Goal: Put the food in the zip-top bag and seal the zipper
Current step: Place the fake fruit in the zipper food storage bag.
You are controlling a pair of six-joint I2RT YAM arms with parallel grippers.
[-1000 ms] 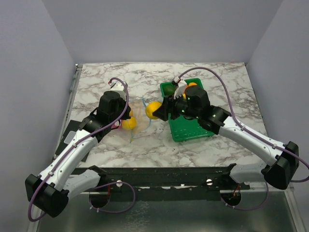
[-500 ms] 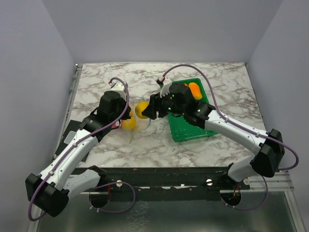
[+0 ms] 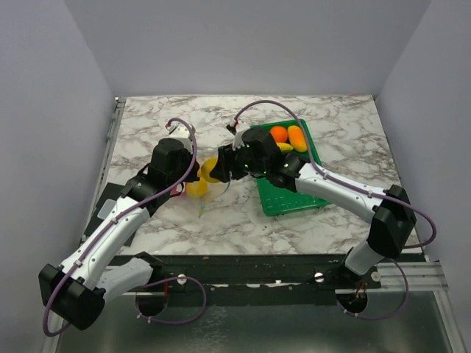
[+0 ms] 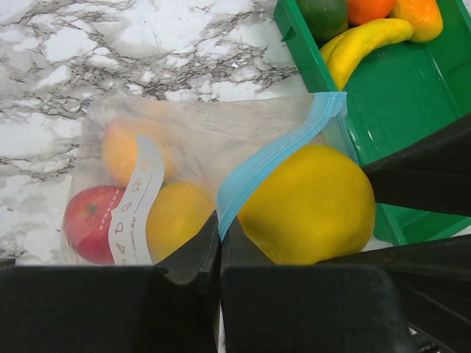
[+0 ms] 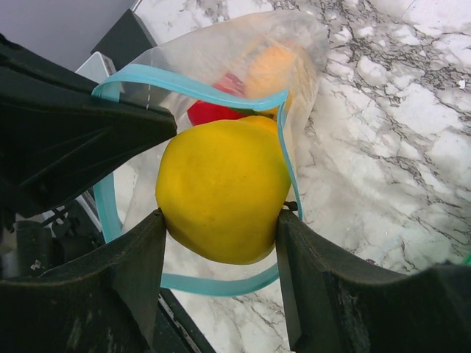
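The right claw [image 5: 221,219] is about half closed on a lemon [image 5: 221,180], one finger on each side of the fruit. The lemon sits right at the mouth of the bag [image 5: 272,51], framed by the loop of the zipper [image 5: 184,87]. I cannot tell whether it has passed the strip.

The left claw [image 4: 219,239] is pinched tight on the near lip of the zipper and holds that edge up off the bench [image 4: 110,44]. The bag lies just ahead of this claw. A red piece [image 4: 88,220] and two orange-yellow fruits are already inside it.

To do this step well, the right claw should probably push straight ahead along its own line until the widest part of the lemon is clearly beyond the blue strip. Only then should it let go. The fingers nearly fill the mouth, so a small opening is likely enough, and a wide one could drag the lip out of the left claw's pinch. Releasing low and deep should let the lemon settle against the fruit ahead of it, not roll back out.

The left claw should hold its lip steady and raised, without pulling sideways, because the film looks thin and crinkly. The right claw should then back straight out so neither finger catches the zipper.

A banana [image 4: 364,44] and other fruit wait in the tray [image 4: 412,110], ahead and to the right of the left claw, so sealing looks some way off.
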